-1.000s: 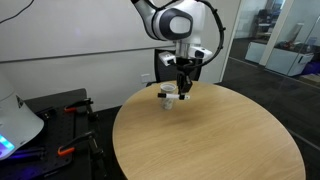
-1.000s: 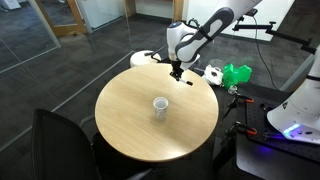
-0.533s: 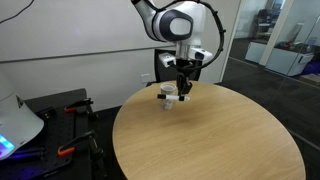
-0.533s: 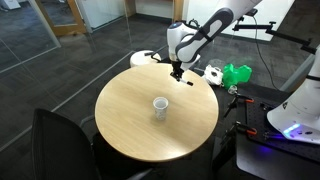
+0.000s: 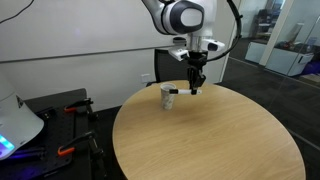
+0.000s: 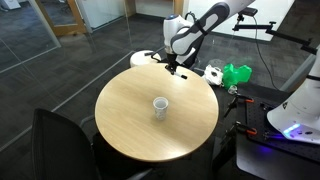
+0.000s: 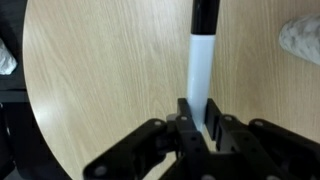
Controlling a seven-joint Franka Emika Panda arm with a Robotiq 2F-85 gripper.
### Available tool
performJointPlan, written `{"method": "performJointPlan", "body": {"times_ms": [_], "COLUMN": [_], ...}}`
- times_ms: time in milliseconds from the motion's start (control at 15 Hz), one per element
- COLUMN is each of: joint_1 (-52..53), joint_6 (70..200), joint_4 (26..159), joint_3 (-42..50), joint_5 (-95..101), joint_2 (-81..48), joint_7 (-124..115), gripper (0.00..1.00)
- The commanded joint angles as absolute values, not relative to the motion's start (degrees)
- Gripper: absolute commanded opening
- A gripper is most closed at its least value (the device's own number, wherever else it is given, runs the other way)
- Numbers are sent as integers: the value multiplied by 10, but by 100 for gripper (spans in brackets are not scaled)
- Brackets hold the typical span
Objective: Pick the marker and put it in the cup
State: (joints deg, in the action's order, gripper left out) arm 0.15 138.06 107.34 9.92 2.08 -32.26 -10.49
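Observation:
My gripper is shut on the marker. Its white barrel sticks out from between the fingers and ends in a black end near the top of the wrist view. The marker is held above the round wooden table. The whitish-grey cup stands upright on the table. In one exterior view my gripper hangs just right of it and higher. In another the cup is near the table's middle and my gripper is over the far edge. The cup's edge shows at the wrist view's upper right.
A green object and a white object lie beyond the table's far edge. A white disc-like thing sits at the back. A dark chair stands at the near left. Tools lie on a black bench beside the table.
The gripper has shifted a little sideways with the marker. The cup has not moved.

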Motion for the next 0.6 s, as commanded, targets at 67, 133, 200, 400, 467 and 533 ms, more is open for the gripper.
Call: {"method": "performJointPlan", "body": {"times_ms": [67, 133, 200, 400, 467, 533], "joint_1": [-47, -59, -69, -103, -112, -90], "joint_6": [1325, 1318, 1310, 1273, 1256, 1292], "joint_4": [1029, 1023, 1018, 999, 997, 1014], "joint_3": [55, 44, 35, 5, -2, 17], "joint_5": [4, -3, -10, -39, -49, -29], "joint_2": [-323, -322, -322, -325, -323, -323], "joint_7": [-12, 17, 43, 132, 159, 112], "gripper": [5, 5, 5, 5, 5, 20]}}
